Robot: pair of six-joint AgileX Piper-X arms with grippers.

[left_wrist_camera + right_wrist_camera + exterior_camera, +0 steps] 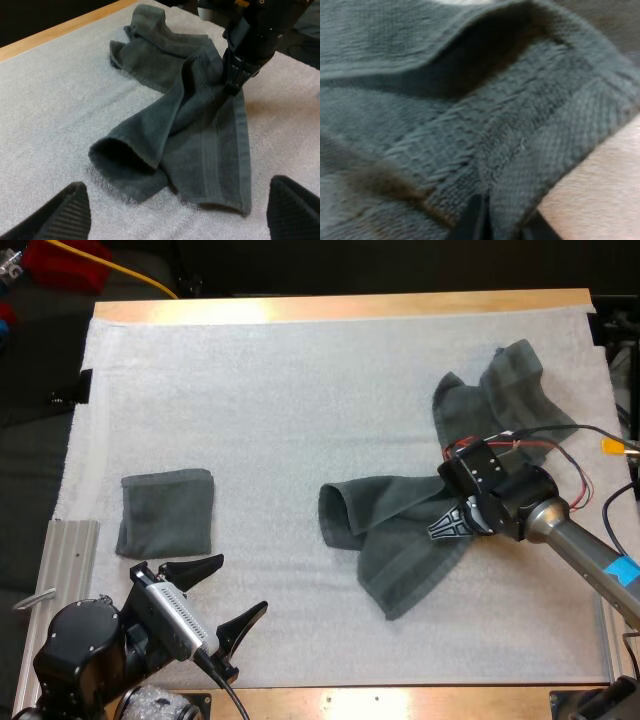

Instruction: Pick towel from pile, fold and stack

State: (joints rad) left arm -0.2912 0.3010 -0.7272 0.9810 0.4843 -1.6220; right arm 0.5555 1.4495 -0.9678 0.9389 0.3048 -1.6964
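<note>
My right gripper [450,523] is clamped on a fold of one of two crumpled towels [395,540], which sprawl from the centre toward the upper right of the mat [300,390]. My left gripper [222,598] hangs at lower left, fingers wide apart, just below the folded towel [167,512].

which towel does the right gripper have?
The crumpled towel nearer the centre; the right gripper is pinched on a fold of it. The folded towel lies flat, untouched, by the open left gripper.
</note>
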